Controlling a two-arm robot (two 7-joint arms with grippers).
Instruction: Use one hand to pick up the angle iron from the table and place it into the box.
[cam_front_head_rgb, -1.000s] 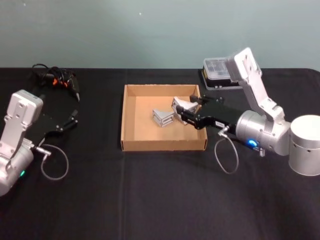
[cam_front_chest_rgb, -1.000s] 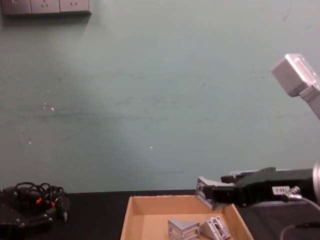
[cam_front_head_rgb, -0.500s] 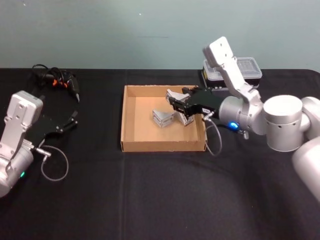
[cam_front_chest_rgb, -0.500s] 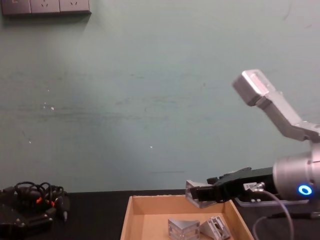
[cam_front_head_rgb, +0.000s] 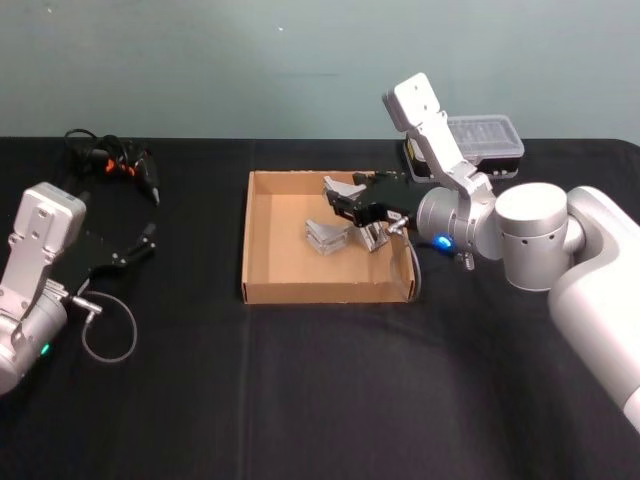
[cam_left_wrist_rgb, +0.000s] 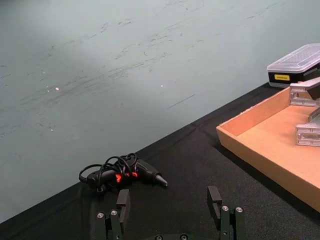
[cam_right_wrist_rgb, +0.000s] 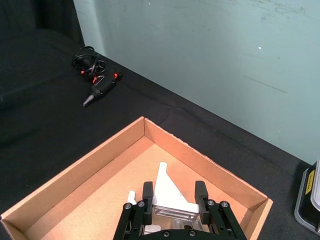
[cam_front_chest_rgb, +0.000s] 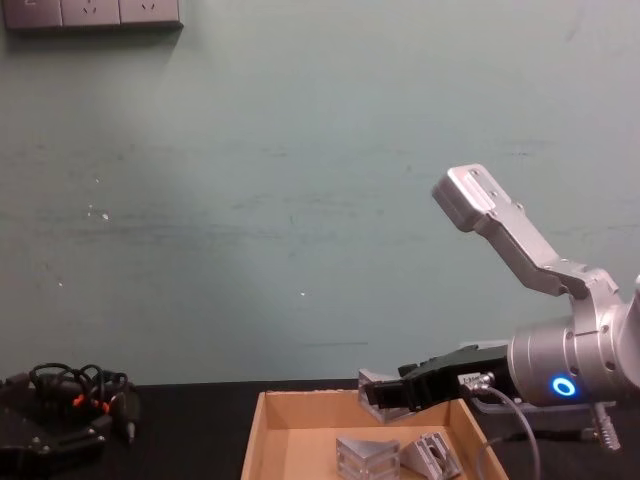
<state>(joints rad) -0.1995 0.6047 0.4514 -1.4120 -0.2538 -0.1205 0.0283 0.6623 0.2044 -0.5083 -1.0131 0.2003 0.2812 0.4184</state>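
**Angle iron carried farther over the box**

Swung farther left since the earlier frame: right gripper (cam_front_head_rgb: 345, 203), fingers clamped on the angle iron (cam_front_head_rgb: 343, 190), held clear above the box (cam_front_head_rgb: 262, 235) at frame centre. Two more brackets (cam_front_head_rgb: 326, 236) on the floor inside (open cardboard left of them). Yellow label on the plastic case (cam_front_head_rgb: 470, 140), unreadable. Left gripper (cam_left_wrist_rgb: 170, 210) parked lower left, fingers spread, empty.
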